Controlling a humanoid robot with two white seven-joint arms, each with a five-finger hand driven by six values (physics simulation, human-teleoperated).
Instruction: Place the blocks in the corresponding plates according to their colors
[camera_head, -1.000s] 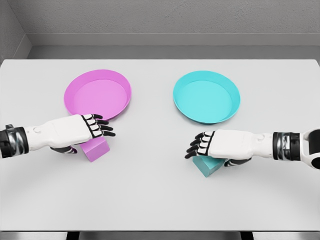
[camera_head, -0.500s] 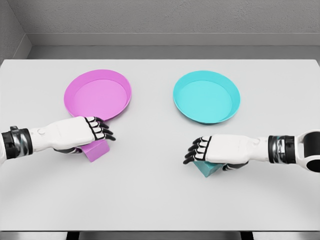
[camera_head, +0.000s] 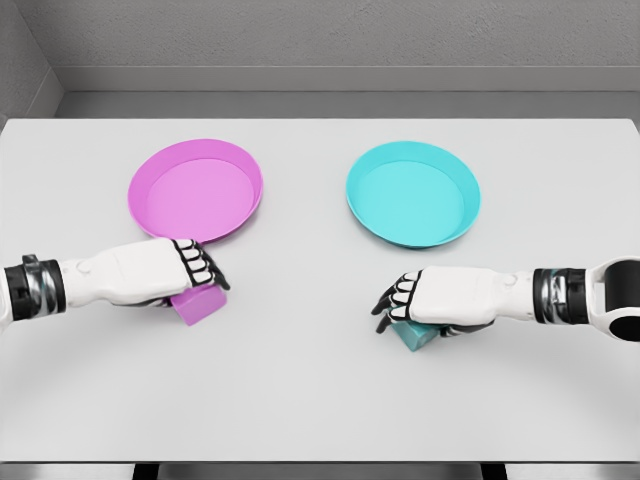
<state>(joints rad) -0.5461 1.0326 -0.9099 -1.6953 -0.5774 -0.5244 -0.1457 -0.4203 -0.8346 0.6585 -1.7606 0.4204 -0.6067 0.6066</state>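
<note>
left hand (camera_head: 165, 272) grips pink block (camera_head: 198, 303); right hand (camera_head: 435, 300) grips teal block (camera_head: 414, 334)

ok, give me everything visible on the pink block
The pink block is a small, matte, plain magenta block, about the same colour as the pink plate. It sits on the white table, turned so a corner faces the camera, just in front of the plate and outside it. The left hand lies over its top and left side, fingers curled down onto it; only the right and front faces show.
</note>
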